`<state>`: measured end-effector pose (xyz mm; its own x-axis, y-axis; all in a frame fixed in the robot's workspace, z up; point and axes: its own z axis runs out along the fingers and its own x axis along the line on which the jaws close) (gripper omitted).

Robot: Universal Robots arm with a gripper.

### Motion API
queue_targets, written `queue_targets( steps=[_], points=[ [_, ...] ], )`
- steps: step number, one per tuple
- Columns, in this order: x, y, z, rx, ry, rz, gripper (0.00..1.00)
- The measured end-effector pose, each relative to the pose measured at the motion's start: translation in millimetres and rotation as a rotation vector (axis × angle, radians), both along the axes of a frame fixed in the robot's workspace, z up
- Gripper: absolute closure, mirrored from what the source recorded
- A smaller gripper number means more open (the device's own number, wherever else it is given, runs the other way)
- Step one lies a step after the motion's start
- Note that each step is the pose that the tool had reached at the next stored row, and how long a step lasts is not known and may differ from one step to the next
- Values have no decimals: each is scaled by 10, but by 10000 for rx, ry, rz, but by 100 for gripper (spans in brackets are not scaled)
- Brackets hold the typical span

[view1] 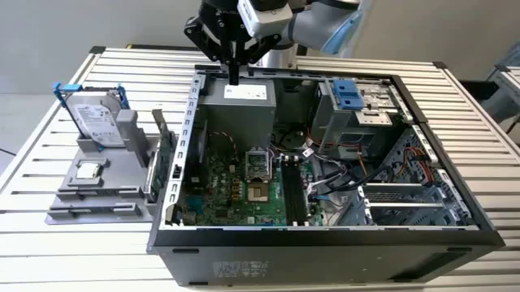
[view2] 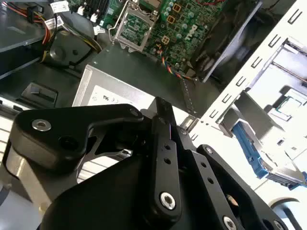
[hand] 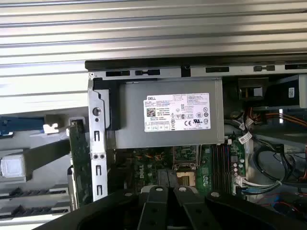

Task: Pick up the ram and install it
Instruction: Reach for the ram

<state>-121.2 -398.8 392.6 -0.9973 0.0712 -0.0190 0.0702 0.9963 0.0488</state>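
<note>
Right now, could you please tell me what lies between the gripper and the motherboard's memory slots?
In the exterior view, the grey power supply lies between the gripper and the memory slots.

Gripper (view1: 234,74) matte black, jointed links (view2: 72,134), silver screws (view2: 167,201); white-grey wrist block (view1: 264,18); arm (view1: 313,27) silver-grey, light blue joint cap (view1: 347,29)

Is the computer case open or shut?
Open: the computer case is uncovered on its upward side, and the motherboard inside lies exposed.

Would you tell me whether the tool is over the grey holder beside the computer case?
No, the tool hangs above the power supply inside the computer case, away from the grey holder.
</note>
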Motion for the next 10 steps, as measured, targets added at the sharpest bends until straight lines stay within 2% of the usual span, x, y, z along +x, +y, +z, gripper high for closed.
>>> queue_targets(
  steps=[10],
  points=[
    [-17,0,0,1,0,0,100]
  ],
)
